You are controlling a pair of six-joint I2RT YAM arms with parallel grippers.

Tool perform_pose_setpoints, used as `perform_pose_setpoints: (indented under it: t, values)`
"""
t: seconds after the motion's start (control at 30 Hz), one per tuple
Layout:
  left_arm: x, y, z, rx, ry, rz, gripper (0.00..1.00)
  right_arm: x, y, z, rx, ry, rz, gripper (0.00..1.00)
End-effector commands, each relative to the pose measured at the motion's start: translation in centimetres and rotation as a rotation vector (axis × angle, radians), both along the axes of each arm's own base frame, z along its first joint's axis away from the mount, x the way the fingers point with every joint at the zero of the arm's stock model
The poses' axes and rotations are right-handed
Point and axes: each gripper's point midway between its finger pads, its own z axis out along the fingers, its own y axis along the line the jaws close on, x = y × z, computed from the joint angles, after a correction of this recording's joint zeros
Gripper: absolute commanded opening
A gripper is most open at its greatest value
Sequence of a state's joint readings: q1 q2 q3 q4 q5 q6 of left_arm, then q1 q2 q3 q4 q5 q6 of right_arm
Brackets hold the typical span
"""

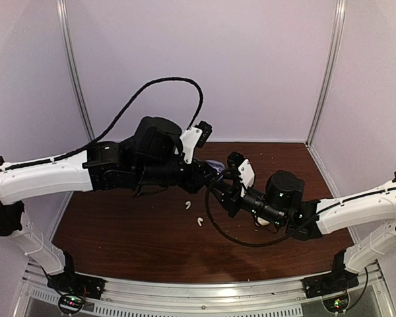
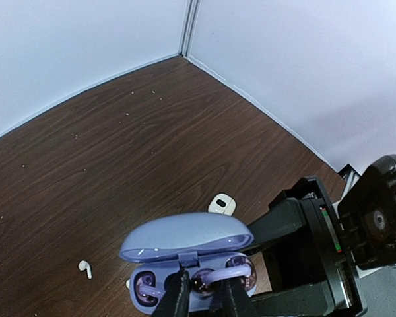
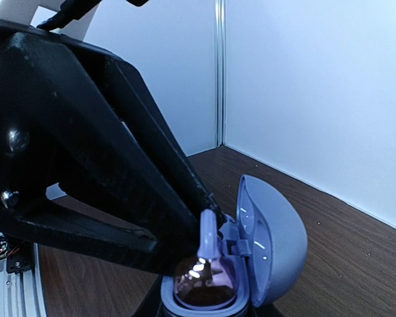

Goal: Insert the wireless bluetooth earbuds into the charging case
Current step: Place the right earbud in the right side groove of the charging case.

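An open bluish-purple charging case [image 2: 185,239] sits between my right gripper's [image 3: 204,309] jaws, lid up; in the top view it [image 1: 216,164] is mostly hidden by both grippers. My left gripper [image 2: 202,285] is part open at a bluish-purple earbud [image 2: 214,276], with the bud down in the right-hand well. A second purple earbud [image 2: 145,285] lies in the left well. Two white earbuds [image 1: 187,205] [image 1: 200,221] lie on the table in front of the grippers. One of them shows in the left wrist view [image 2: 85,269].
A small white charging case [image 2: 222,203] lies closed on the brown table [image 1: 119,231] just past the purple case; in the top view it [image 1: 266,224] is half hidden under my right arm. White walls close the table at the back and sides.
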State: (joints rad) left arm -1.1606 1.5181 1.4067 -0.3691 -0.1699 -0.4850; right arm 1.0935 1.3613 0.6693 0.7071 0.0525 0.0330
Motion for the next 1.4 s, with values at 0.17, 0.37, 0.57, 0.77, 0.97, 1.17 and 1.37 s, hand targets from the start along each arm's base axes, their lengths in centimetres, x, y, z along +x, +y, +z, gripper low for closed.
perform_pose_setpoints:
  t: [0.17,0.37,0.57,0.77,0.97,1.17,1.37]
  values:
    - [0.8,0.8,-1.5,0.085,0.004,0.036,0.18,-0.6,-0.5,4.1,0.138,-0.044,0.029,0.00]
    - [0.1,0.8,-1.7,0.091,0.014,0.001,0.24,-0.3,-0.9,4.4,0.144,-0.043,0.010,0.00]
    - [-0.1,1.6,-2.2,0.119,0.024,0.008,0.26,-0.2,-1.3,4.6,0.156,-0.039,0.011,0.00]
    - [-0.4,2.1,-2.4,0.128,0.023,0.001,0.32,-0.4,-1.4,4.5,0.152,-0.042,0.025,0.00]
    - [-0.5,2.3,-1.7,0.110,0.000,-0.007,0.33,-0.9,-1.1,4.3,0.145,-0.038,0.063,0.00]
    - [-0.2,2.5,-0.8,0.104,-0.033,0.000,0.30,-1.8,-0.3,4.0,0.138,-0.038,0.133,0.00]
    - [-0.5,2.3,0.4,0.072,-0.057,-0.027,0.30,-2.2,0.2,3.9,0.128,-0.034,0.164,0.00]
